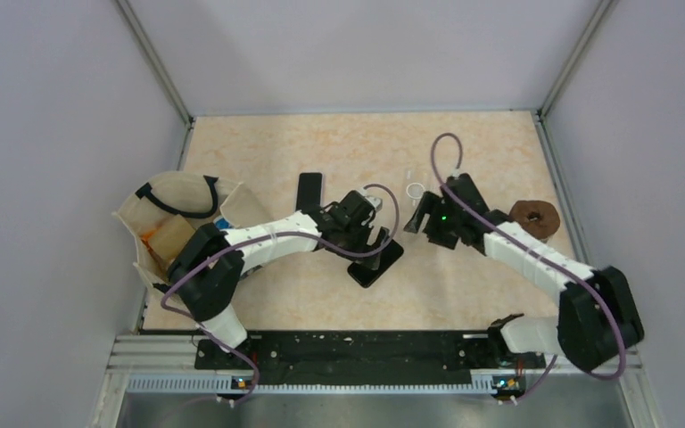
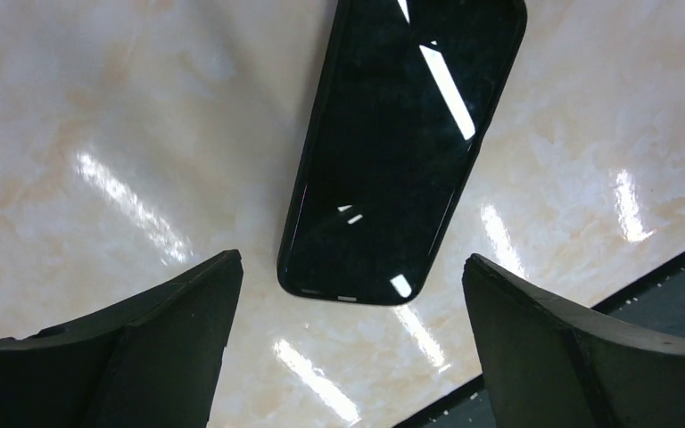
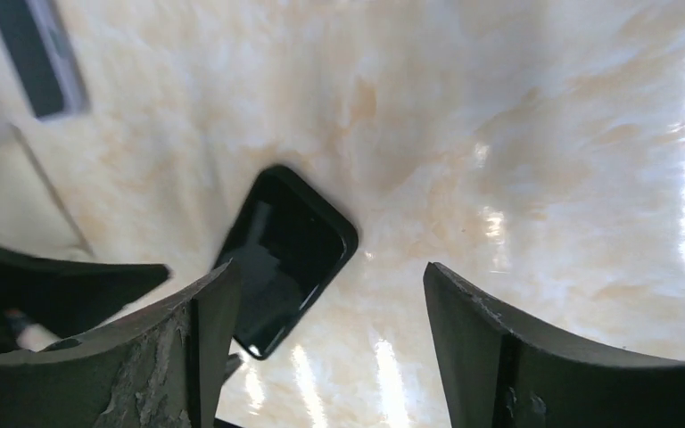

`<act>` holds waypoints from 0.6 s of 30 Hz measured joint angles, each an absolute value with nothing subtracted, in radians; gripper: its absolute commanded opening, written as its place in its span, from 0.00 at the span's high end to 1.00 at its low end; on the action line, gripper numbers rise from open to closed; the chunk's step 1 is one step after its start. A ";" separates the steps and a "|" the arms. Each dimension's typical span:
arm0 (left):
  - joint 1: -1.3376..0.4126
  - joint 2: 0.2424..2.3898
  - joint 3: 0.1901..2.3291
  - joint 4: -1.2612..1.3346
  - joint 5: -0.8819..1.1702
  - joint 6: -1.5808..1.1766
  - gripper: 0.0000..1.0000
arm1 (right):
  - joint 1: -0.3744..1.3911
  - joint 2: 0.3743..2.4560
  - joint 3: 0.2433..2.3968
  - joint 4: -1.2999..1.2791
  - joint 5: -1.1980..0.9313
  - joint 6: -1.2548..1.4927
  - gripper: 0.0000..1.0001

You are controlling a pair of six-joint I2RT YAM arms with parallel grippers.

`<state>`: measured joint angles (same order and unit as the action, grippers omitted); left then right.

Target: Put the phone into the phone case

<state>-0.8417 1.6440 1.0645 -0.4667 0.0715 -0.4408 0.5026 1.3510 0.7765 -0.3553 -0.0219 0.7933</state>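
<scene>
As I read it, the phone (image 2: 401,152) lies flat and screen-up near the middle of the table (image 1: 464,285), and a thin dark rim runs round it, though I cannot tell from here whether that is its own edge or a case with every corner pressed home. Neither tool holds anything. The left gripper (image 2: 350,267) hangs just above the phone's near end with its fingers spread wide, clear of the glass. The right gripper (image 3: 330,267) is likewise spread, off to the phone's side. If it is not yet cased, what is left is to pick up the phone and fit it into the clear case. Further back lies a second flat dark slab (image 1: 309,190), and I cannot say what it is. The clear case with its white ring (image 1: 415,189) sits near the right arm, a brown ring (image 1: 535,217) by the right edge, and a cloth bag (image 1: 174,218) on the left. Nothing stands between either tool and the phone.
</scene>
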 measured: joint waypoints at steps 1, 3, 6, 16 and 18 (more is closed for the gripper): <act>-0.849 1.666 1.087 -0.468 0.065 -0.416 0.01 | 0.457 1.293 0.765 -0.355 -0.043 0.794 0.22; -0.860 1.713 1.137 -0.474 0.050 -0.362 0.01 | 0.392 1.201 0.758 -0.360 -0.066 0.794 0.21; -0.871 1.774 1.194 -0.474 0.036 -0.286 0.01 | 0.322 1.094 0.758 -0.365 -0.093 0.793 0.19; -0.910 1.875 1.248 -0.480 0.027 -0.154 0.01 | 0.272 1.034 0.758 -0.421 -0.152 0.785 0.19; -0.915 1.875 1.250 -0.477 0.027 -0.143 0.01 | 0.272 1.034 0.758 -0.424 -0.157 0.785 0.19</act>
